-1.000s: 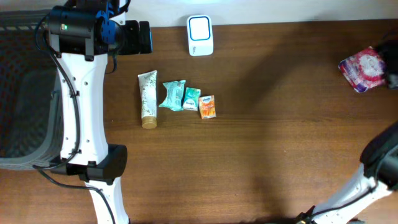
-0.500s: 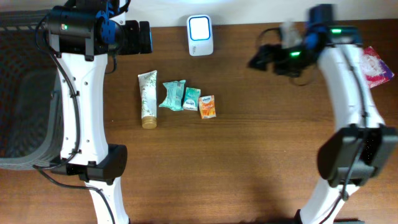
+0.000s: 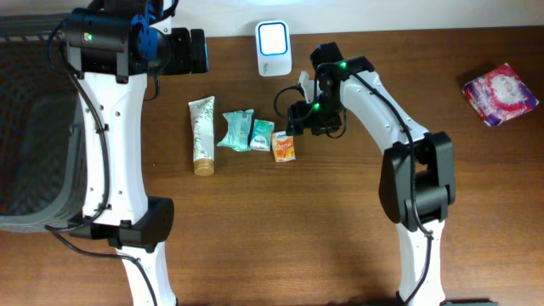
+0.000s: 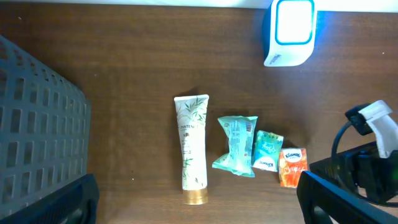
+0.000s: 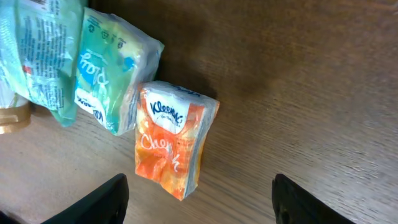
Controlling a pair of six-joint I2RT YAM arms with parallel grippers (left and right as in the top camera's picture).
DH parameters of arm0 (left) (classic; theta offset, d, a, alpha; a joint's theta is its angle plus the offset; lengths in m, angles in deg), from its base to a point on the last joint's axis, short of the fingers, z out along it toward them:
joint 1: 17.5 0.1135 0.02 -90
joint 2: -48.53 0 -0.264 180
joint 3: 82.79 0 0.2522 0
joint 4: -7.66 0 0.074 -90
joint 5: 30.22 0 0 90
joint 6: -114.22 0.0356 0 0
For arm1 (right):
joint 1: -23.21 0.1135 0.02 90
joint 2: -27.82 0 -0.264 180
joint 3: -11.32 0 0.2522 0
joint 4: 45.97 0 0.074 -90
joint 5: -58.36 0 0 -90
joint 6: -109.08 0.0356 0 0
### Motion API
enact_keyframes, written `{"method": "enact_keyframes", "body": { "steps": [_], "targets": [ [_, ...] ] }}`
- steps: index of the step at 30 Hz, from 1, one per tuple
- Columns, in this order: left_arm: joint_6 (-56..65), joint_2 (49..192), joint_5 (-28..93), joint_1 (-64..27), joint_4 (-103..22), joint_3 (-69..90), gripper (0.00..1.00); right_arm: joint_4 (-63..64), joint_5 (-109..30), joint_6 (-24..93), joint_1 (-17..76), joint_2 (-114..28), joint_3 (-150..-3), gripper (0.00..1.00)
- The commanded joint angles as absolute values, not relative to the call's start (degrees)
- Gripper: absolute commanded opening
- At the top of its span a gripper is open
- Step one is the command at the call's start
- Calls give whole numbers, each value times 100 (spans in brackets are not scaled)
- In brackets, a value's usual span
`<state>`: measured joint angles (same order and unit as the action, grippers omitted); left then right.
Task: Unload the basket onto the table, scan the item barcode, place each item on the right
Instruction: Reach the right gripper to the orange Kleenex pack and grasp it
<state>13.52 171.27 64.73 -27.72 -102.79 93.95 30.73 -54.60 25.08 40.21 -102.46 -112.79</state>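
Four items lie in a row: a white tube with a gold cap [image 3: 202, 134], a teal packet [image 3: 237, 130], a small green tissue pack [image 3: 262, 134] and an orange Kleenex pack [image 3: 284, 145]. The white scanner [image 3: 274, 48] with a lit blue face stands behind them. My right gripper [image 3: 299, 121] hovers just right of the orange pack [image 5: 174, 140]. It [image 5: 199, 208] is open, its fingers wide on either side, and the pack lies ahead of them untouched. My left gripper [image 4: 199, 205] is open and high above the row, holding nothing.
A grey mesh basket [image 3: 25, 127] fills the left edge of the table. A pink and purple packet [image 3: 500, 93] lies at the far right. The right arm reaches across the table's middle to the row.
My right arm has swung in from the far right edge to the orange pack. The left arm and the items have not moved.
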Motion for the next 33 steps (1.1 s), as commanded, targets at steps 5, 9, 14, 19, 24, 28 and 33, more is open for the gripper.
{"method": "enact_keyframes", "body": {
  "steps": [5,9,14,19,24,28,33],
  "targets": [
    [1381,17103,6475,-2745,-10283,9393,99,2893,-5690,2779,4165,-10504,-11069,65],
    [1381,17103,6478,-2745,-10283,9393,99,2371,-5956,2906,4165,-10504,-10516,60],
    [1381,17103,6478,-2745,-10283,9393,99,2032,-6269,2906,4163,-10504,-10206,39],
    [1381,17103,6475,-2745,-10283,9393,99,2002,-6271,2906,4163,-10504,-10197,4],
    [1381,17103,6475,-2745,-10283,9393,99,2028,-7591,2371,4021,-10460,-10203,4],
    [1381,17103,6478,-2745,-10283,9393,99,2249,-9331,1606,3378,-10399,-10210,4],
    [1381,17103,6478,-2745,-10283,9393,99,2321,-11499,690,2486,-10399,-10210,4]
  ]
}}
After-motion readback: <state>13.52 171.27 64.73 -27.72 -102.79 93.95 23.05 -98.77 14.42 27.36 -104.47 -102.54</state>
